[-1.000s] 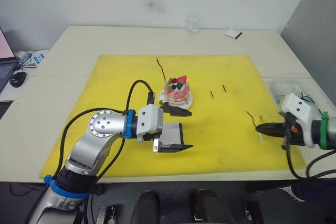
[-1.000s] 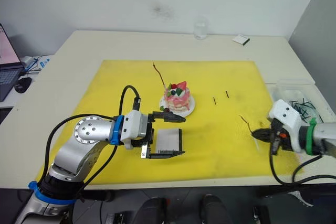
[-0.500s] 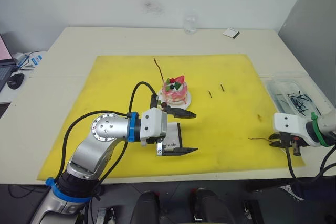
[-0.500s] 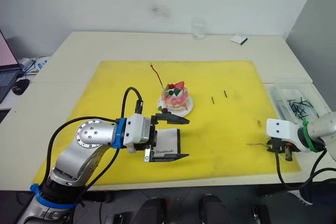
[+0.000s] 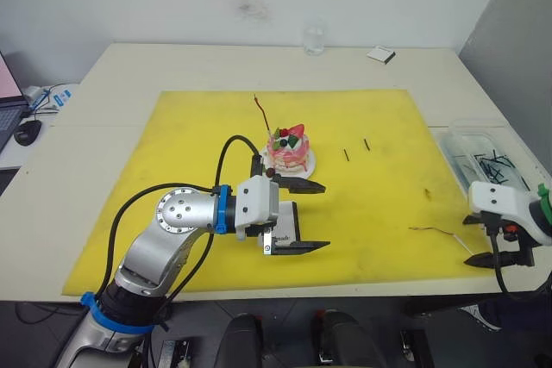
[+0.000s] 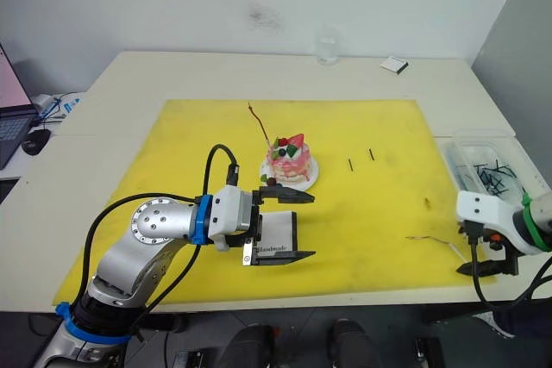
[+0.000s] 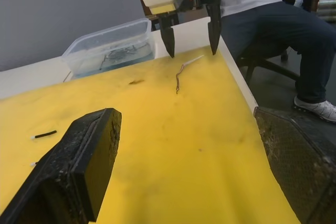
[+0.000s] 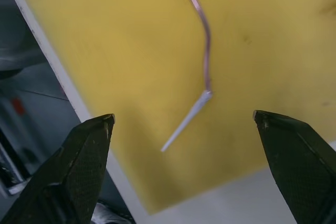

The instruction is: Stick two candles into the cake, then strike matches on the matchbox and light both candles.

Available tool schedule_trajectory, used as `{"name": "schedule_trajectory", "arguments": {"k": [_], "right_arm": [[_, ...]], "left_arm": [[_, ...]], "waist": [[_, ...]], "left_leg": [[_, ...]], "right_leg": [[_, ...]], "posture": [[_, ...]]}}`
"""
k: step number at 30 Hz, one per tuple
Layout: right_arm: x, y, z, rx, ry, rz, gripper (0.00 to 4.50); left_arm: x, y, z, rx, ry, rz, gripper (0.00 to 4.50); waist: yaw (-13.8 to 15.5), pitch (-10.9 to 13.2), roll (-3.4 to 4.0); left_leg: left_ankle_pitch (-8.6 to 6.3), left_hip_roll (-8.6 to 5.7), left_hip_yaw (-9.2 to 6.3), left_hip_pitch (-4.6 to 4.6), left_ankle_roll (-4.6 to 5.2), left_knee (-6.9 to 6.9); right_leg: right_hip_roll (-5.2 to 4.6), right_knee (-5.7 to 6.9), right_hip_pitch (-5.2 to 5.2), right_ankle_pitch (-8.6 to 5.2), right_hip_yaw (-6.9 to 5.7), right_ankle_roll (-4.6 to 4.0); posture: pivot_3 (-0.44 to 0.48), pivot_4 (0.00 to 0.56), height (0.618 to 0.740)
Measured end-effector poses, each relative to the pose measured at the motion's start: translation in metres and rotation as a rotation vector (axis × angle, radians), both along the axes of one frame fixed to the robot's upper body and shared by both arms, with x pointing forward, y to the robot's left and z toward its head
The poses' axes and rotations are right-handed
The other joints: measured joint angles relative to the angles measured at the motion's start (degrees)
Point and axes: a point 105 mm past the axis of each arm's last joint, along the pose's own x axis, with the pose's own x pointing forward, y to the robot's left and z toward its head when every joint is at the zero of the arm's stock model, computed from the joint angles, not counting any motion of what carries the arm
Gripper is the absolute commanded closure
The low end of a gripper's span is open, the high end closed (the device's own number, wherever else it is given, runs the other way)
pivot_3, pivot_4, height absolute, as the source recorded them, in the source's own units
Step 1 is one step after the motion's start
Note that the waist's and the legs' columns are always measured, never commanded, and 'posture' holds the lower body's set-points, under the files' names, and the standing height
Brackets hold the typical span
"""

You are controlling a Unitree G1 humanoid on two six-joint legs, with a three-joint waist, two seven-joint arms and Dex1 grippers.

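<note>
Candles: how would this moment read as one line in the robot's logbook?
cake: one candle in | second candle lying on yellow mat | right tool: open, above it | left tool: open, over matchbox

One wavy candle (image 5: 261,115) stands tilted in the pink cake (image 5: 289,152), frame centre; another candle (image 5: 436,232) lies flat lower right; matches (image 5: 347,154) right of cake.

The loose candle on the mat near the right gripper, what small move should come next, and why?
Probably lower the right gripper and close on the candle. One candle already stands in the cake; this one lies flat near the yellow mat's edge. The right wrist view shows it between the wide-open fingers, not yet gripped.
</note>
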Motion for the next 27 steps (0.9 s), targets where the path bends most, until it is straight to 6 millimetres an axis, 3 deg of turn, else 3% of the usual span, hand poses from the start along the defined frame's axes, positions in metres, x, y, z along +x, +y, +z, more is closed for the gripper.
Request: {"name": "schedule_trajectory", "arguments": {"k": [5, 8, 19, 27], "right_arm": [[0.0015, -0.0032, -0.0031, 0.012, -0.033, -0.056, 0.01], [0.0014, -0.0047, -0.0025, 0.020, -0.037, -0.081, 0.56], [-0.0017, -0.0054, -0.0059, 0.039, -0.024, -0.096, 4.46], [-0.0003, -0.0079, -0.0084, 0.051, -0.030, -0.112, 4.49]], "left_arm": [[-0.0033, -0.0014, 0.0010, -0.010, -0.006, 0.002, 0.00], [-0.0035, -0.0017, 0.0010, -0.012, -0.007, 0.003, 0.00], [-0.0039, -0.0026, 0.0018, -0.017, -0.009, 0.001, 0.00], [-0.0034, -0.0035, 0.0031, -0.020, -0.013, -0.001, 0.00]], "waist": [[-0.1, 0.0, 0.03], [-0.1, 0.0, 0.03], [-0.1, 0.0, 0.03], [-0.1, 0.0, 0.03]], "left_leg": [[0.00, -0.01, 0.03, 0.01, 0.00, 0.01], [0.00, -0.02, 0.01, 0.01, 0.00, 0.02], [0.00, -0.03, 0.01, 0.01, 0.00, 0.02], [0.00, -0.04, 0.02, 0.01, 0.00, 0.02]], "right_leg": [[0.01, 0.00, 0.00, 0.01, 0.00, 0.02], [0.01, 0.00, 0.01, 0.02, -0.01, 0.03], [0.02, 0.00, 0.01, 0.02, 0.00, 0.04], [0.01, 0.00, 0.01, 0.02, 0.00, 0.04]], "posture": [[0.000, 0.150, 0.740], [0.000, 0.150, 0.740], [0.000, 0.150, 0.740], [0.000, 0.150, 0.740]]}}
